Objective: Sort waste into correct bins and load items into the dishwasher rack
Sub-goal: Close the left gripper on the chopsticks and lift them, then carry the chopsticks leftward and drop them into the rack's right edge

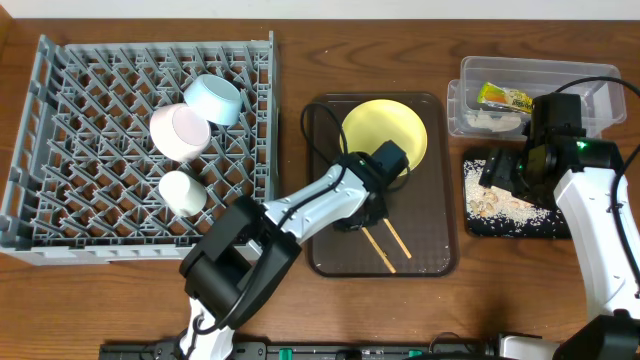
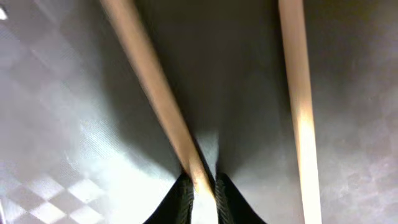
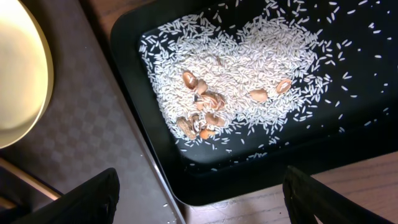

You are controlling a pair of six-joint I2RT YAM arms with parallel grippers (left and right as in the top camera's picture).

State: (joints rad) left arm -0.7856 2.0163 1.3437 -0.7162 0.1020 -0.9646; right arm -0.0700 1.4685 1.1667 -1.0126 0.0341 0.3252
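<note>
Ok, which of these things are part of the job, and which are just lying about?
Job: rack, holding blue bowl, white bowl and cup; plate; chopsticks; tub with wrapper and tissue; black tray with rice scraps.
Lying about: brown tray, under the plate and chopsticks; table.

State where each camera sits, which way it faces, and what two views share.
Overhead: above the table, facing down; dishwasher rack, serving tray, left arm, right arm.
Left wrist: low over that tray; left gripper pinching one chopstick.
Right wrist: looking down into the black tray of rice; right gripper open.
Shared: yellow plate, overhead and right wrist.
</note>
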